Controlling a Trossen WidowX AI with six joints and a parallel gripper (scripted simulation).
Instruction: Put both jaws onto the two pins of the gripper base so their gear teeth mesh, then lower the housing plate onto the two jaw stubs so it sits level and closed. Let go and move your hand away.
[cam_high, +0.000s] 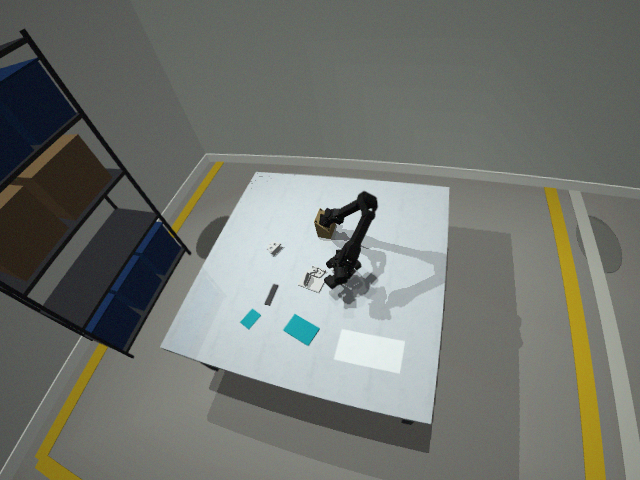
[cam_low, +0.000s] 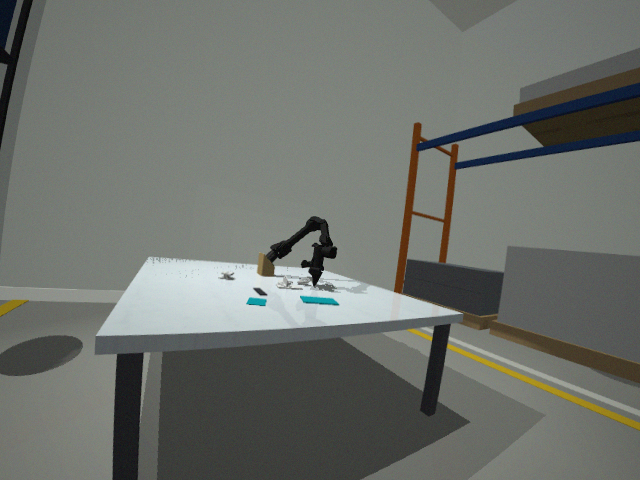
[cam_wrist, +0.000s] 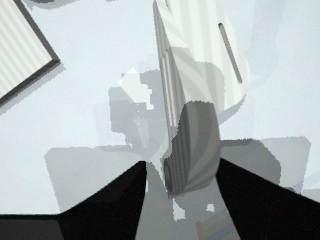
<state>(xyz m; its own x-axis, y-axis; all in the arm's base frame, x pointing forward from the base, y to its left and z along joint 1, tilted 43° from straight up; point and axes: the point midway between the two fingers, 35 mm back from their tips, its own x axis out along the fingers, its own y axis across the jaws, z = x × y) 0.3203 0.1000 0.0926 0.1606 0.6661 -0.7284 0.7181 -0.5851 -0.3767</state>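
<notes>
My gripper (cam_high: 329, 283) (cam_low: 314, 284) (cam_wrist: 179, 165) is pointed down low over the table and is partly open. A white ribbed jaw (cam_wrist: 192, 85) lies between and ahead of the fingertips in the wrist view. Its dark rounded end is close to the right finger; a gap shows on the left finger's side. The white gripper base (cam_high: 316, 287) (cam_low: 289, 287) is beside the gripper, and a corner of it shows at the wrist view's upper left (cam_wrist: 22, 50). Another jaw (cam_high: 309, 279) appears to be on it. A small pale part (cam_high: 274, 247) (cam_low: 226, 275), possibly the housing plate, lies farther off.
A dark bar (cam_high: 271, 294) (cam_low: 260, 291) lies on the table, with a small teal plate (cam_high: 250, 318) (cam_low: 256, 301) and a larger teal plate (cam_high: 301, 329) (cam_low: 319, 300) near it. A brown block (cam_high: 324, 230) (cam_low: 266, 266) stands by the arm's mount.
</notes>
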